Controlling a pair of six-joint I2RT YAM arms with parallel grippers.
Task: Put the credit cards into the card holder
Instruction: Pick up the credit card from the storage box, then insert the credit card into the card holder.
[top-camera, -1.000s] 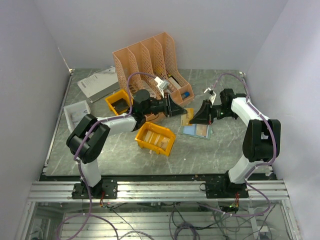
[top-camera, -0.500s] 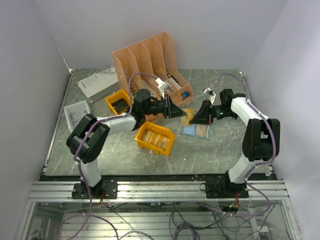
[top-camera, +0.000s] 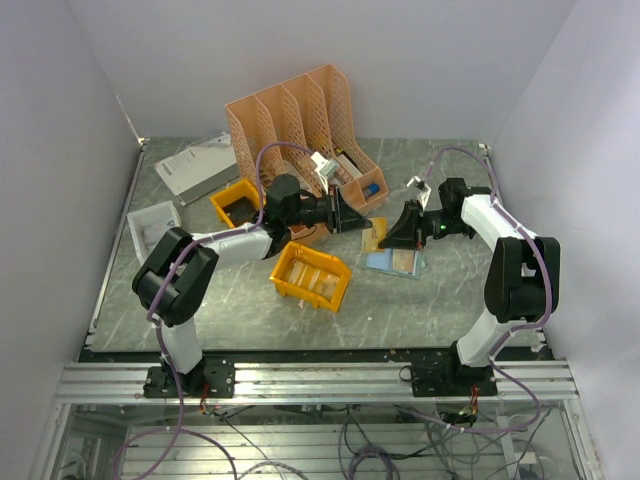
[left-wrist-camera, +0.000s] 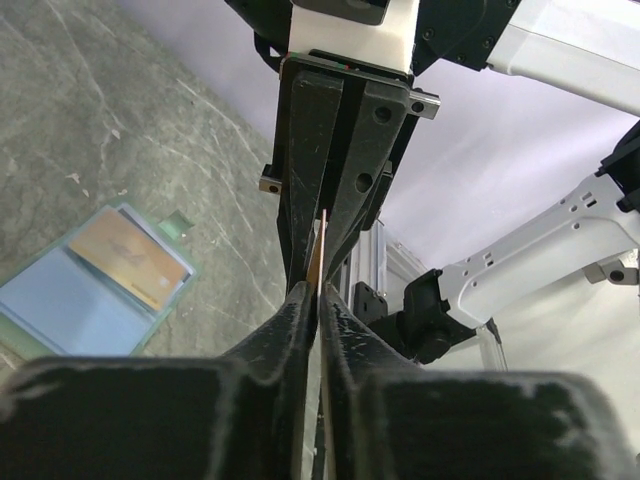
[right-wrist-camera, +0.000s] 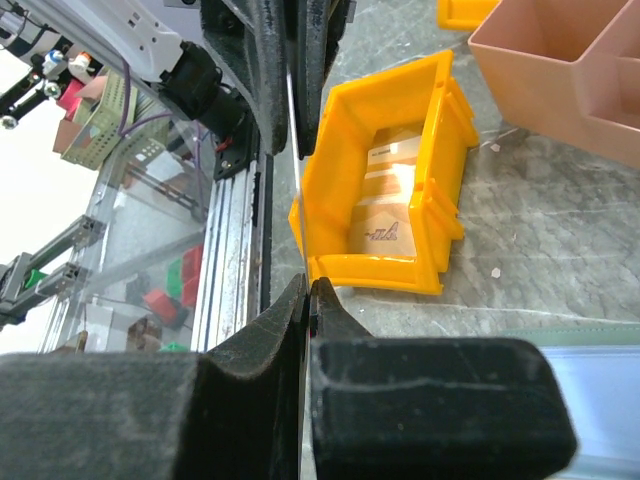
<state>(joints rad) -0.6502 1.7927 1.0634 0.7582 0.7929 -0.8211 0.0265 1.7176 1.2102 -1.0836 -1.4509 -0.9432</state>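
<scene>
Far left on the table (top-camera: 230, 312): a white tray (top-camera: 150, 222) and a grey booklet (top-camera: 195, 165), then a yellow bin (top-camera: 238, 203), with the pink file rack (top-camera: 300, 110) behind. The left arm reaches across to mid-table, and there's the left pincer (top-camera: 352, 214). It's narrow, with one of its fingers (left-wrist-camera: 290, 330) on each side of a thin card (left-wrist-camera: 321, 250) that is held flat in the air. Pinching or just shy of it, I can't tell. In front of it, a second yellow bin (top-camera: 312, 277) has pale cards (right-wrist-camera: 385, 200) lying inside. Straight opposite, the right pincer (top-camera: 393, 234) is clamped tight on that same card, tips facing tips. Beneath the meeting point, the card holder (top-camera: 395, 262) lies open and flat on the table, blue inside up, a tan card (left-wrist-camera: 130, 270) lying on that blue inside.
</scene>
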